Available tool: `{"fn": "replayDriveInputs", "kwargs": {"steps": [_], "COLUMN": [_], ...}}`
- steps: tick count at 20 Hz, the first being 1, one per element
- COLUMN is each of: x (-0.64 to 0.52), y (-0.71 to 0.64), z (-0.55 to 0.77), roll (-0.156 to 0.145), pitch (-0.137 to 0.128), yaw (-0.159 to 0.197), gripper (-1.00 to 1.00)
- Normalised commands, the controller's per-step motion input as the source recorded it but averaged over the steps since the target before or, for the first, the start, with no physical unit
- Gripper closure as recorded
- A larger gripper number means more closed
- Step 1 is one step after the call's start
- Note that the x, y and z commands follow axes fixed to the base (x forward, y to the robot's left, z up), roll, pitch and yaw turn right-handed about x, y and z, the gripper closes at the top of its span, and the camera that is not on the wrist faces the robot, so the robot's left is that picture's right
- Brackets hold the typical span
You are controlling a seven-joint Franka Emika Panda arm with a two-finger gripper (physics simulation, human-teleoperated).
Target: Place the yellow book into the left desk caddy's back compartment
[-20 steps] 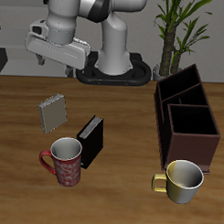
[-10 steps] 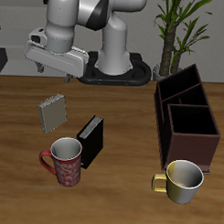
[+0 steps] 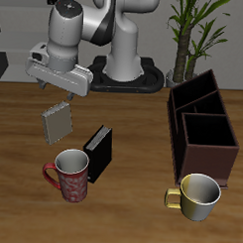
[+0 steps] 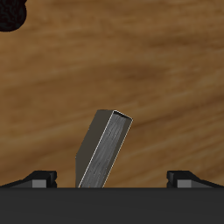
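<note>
Zero progress judged: yellow book [image 3: 58, 121] ungrasped on worktop [image 3: 133, 144]; jaws wide above it; left desk caddy [image 3: 203, 131] well apart.

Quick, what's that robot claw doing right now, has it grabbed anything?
Gripper: open, holding nothing; its fingers sit wide apart above the yellow book, not touching it.

Exterior looks down from the front; wrist looks closely down, sharing the yellow book [image 3: 58, 121] [image 4: 105, 149].
</note>
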Motion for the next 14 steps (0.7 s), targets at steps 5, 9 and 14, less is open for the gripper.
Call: {"fn": "replayDriveInputs", "kwargs": {"steps": [5,9,14], "x": [-0.10,-0.03,-0.05], "y": [-0.05,-0.03,-0.09], "z": [-0.39,-0.31,-0.29], "roll": [-0.006,-0.008,-0.013], "pitch": [0.042,0.038,0.032], "yaw": [-0.022,0.001,-0.028], "gripper": [-1.00,-1.00,-1.00]}}
